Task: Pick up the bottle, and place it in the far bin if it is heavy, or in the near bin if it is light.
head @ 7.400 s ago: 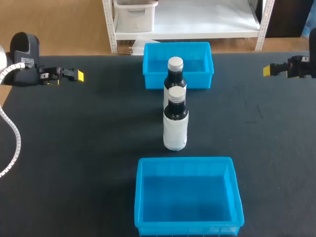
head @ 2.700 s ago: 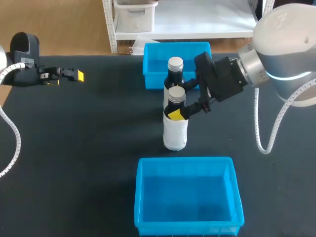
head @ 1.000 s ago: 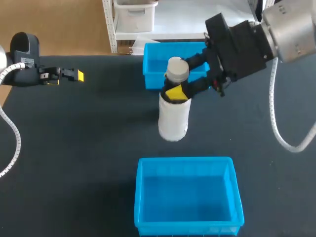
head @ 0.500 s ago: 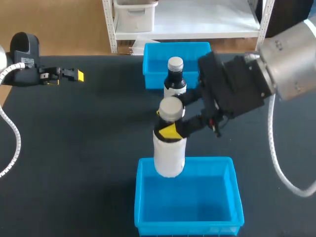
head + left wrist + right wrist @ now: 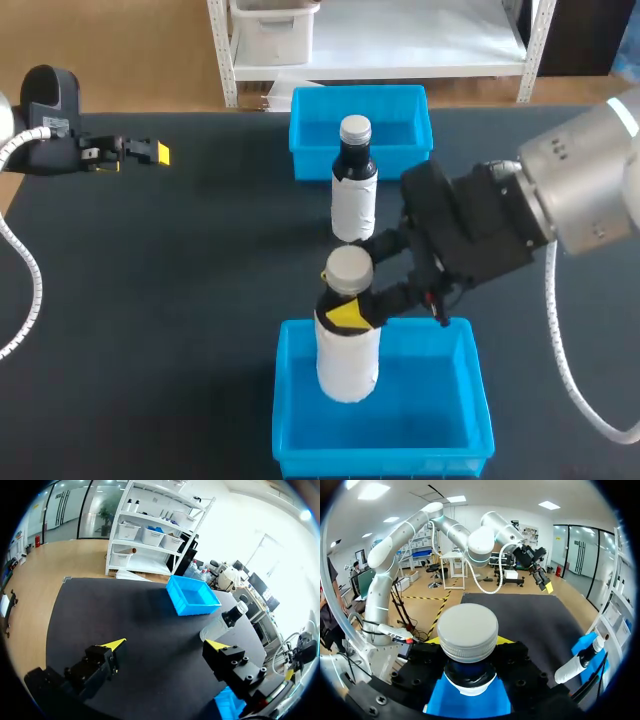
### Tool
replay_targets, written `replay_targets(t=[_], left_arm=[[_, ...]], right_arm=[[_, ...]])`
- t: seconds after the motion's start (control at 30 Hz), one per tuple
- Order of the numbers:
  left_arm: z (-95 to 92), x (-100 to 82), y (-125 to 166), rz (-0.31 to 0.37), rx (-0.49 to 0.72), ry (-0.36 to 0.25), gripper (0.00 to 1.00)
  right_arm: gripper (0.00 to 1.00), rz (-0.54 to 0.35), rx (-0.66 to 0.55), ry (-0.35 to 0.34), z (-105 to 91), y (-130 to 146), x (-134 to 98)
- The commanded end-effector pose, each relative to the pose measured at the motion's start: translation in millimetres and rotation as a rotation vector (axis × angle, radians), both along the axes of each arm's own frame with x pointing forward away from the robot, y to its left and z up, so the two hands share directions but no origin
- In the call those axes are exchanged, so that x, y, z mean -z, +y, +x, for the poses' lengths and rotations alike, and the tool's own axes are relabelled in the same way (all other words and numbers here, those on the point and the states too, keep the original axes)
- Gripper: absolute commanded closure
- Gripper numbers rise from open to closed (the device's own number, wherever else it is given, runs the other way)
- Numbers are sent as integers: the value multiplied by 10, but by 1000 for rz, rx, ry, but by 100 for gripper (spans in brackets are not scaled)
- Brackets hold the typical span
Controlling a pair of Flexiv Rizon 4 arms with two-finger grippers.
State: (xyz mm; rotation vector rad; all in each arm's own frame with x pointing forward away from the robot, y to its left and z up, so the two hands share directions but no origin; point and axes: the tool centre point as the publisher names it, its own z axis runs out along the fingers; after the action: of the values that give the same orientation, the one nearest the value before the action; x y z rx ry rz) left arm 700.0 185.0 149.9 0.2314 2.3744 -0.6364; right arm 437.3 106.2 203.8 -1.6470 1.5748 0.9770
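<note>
One bottle [image 5: 347, 360] at near bin [image 5: 300, 430], R claw [image 5: 350, 290] pinching neck; L claw [image 5: 166, 643] spread.

I'm working in a robotics lab: my left arm [image 5: 45, 110] and right arm [image 5: 585, 190] over a black table [image 5: 180, 280] carrying a blue far bin [image 5: 308, 160] and near bin [image 5: 284, 400].

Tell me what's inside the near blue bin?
Only the white-wrapped bottle, held at its neck by the right claw, dips into the near bin. It hides the floor beneath it.
</note>
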Motion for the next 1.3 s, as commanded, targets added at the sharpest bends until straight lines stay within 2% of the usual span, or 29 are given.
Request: replay_targets(t=[0.03,0.63,1.1,1.3], left_arm=[[0,0,0,0,0,0,0],[0,0,0,0,0,0,0],[0,0,0,0,0,0,0],[0,0,0,0,0,0,0]], right_arm=[[100,25,-20,8,68,76,189],[100,1,-87,-47,210,146,581],[100,2,-100,-28,215,140,736],[82,-5,-105,-19,212,140,773]])
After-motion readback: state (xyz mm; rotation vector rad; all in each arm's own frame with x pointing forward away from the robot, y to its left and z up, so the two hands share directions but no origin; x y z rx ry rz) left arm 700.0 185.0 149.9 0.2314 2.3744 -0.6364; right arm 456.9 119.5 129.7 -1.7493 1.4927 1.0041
